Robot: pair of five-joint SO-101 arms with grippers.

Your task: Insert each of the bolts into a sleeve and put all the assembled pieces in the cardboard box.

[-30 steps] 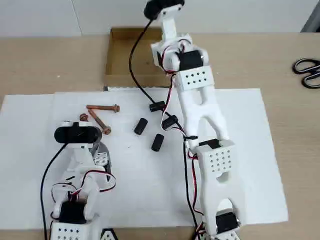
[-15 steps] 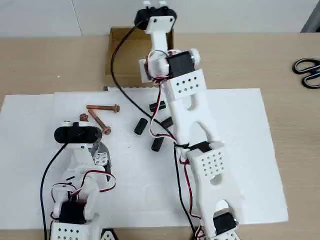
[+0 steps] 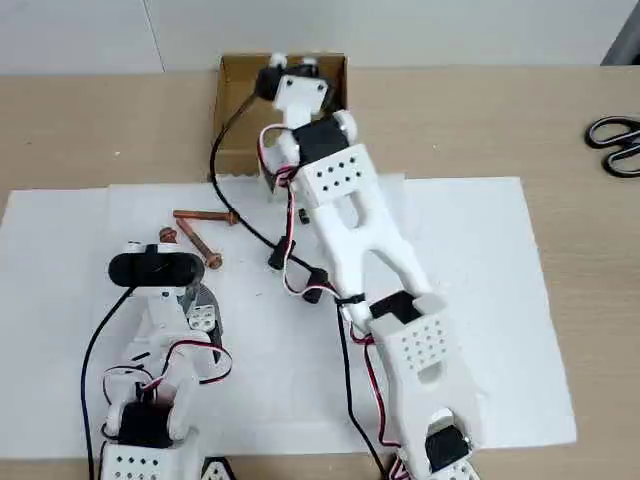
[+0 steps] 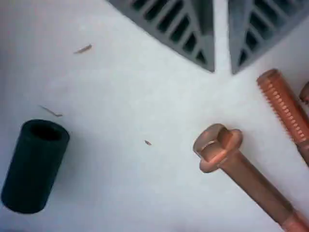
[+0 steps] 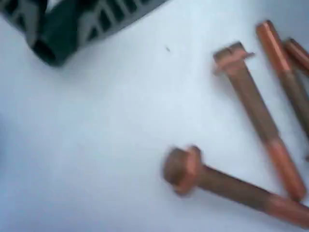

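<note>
Four copper bolts point(image 3: 205, 215) lie on the white paper left of centre; in the right wrist view they are close by, one point(image 5: 256, 111) beside another point(image 5: 231, 186). My right gripper point(image 5: 58, 24) hangs over the paper near them, open and holding nothing. The right arm point(image 3: 340, 190) stretches from the front edge towards the cardboard box point(image 3: 235, 110). Black sleeves point(image 3: 278, 258) lie beside that arm. My left gripper point(image 4: 222, 67) is shut and holds nothing, just short of a bolt head point(image 4: 217, 147), with a sleeve point(image 4: 36, 166) off to one side.
The white paper sheet point(image 3: 480, 250) covers most of the wooden table. Scissors point(image 3: 612, 145) lie at the far right edge. Black cables run from both arms across the paper. The left arm point(image 3: 155, 330) stands at the front left.
The right arm has swung left and come down from beyond the box to the paper near the bolts. The left arm has not moved.
</note>
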